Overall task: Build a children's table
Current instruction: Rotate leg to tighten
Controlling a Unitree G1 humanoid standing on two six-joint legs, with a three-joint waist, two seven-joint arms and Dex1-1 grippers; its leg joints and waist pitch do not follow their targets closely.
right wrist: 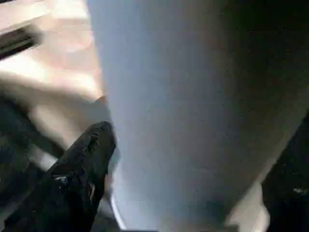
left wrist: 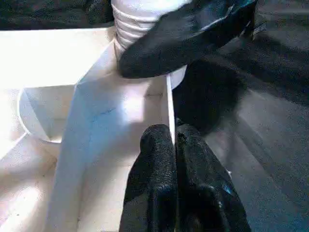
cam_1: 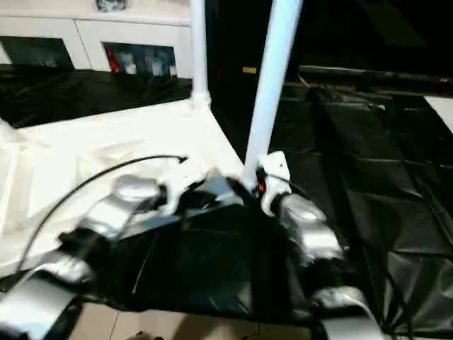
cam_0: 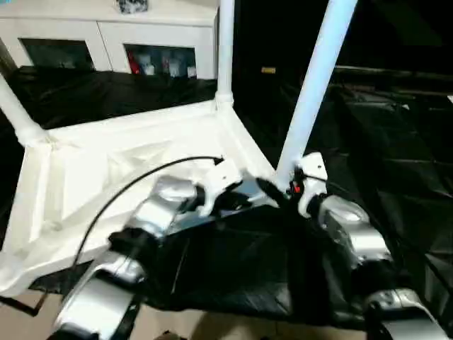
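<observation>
Here the table top point(cam_0: 127, 170) lay upside down on black sheeting, the near-right leg point(cam_0: 311, 92) rising from its corner socket, long axis upward and leaning a little right. The right hand point(cam_0: 283, 190) sat at the leg's base, fingers spread beside it — the nearer arm. The left hand point(left wrist: 175, 159) was closed on the top's rim just beside the socket.

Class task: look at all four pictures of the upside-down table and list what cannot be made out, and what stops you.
- Near leg: its top is cut off by the head views' upper edge.
- Its socket in the table top: hidden behind the right gripper and left gripper.
- Cabinet contents: too small and blurred.
- Right wrist view: the leg blocks what lies behind it.
</observation>
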